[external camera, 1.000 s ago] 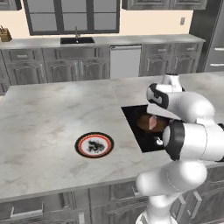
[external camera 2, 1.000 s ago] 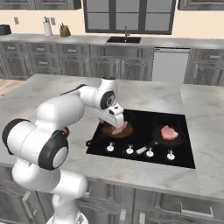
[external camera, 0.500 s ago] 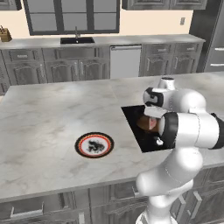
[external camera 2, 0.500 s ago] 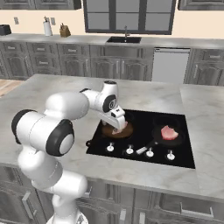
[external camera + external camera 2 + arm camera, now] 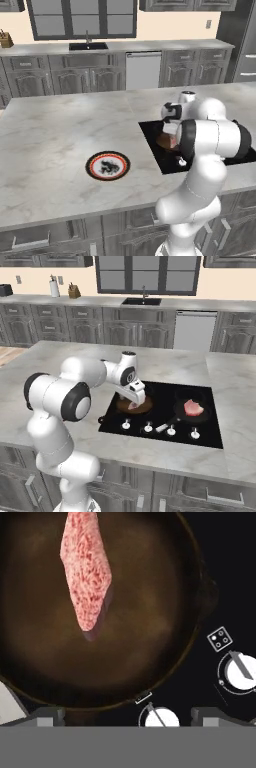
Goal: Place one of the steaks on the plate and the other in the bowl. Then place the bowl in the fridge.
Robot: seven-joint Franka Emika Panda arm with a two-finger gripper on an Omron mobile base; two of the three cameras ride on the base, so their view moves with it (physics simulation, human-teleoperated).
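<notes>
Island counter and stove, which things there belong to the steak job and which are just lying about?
For the job:
- steak in the brown pan
- steak in the black pan
- plate
- gripper, open above the first steak

Lying about:
- brown pan
- black pan
- stove knobs

Two steaks: one [image 5: 86, 577] lying in a brown pan [image 5: 150, 637], the other [image 5: 193, 407] in a black frying pan [image 5: 186, 415], so two pans on the single black cooktop [image 5: 210, 428]. One patterned plate [image 5: 107, 166] sits on the island counter [image 5: 55, 145]. Four white knobs [image 5: 126, 425] line the cooktop's front edge. One robot arm [image 5: 75, 393].
</notes>
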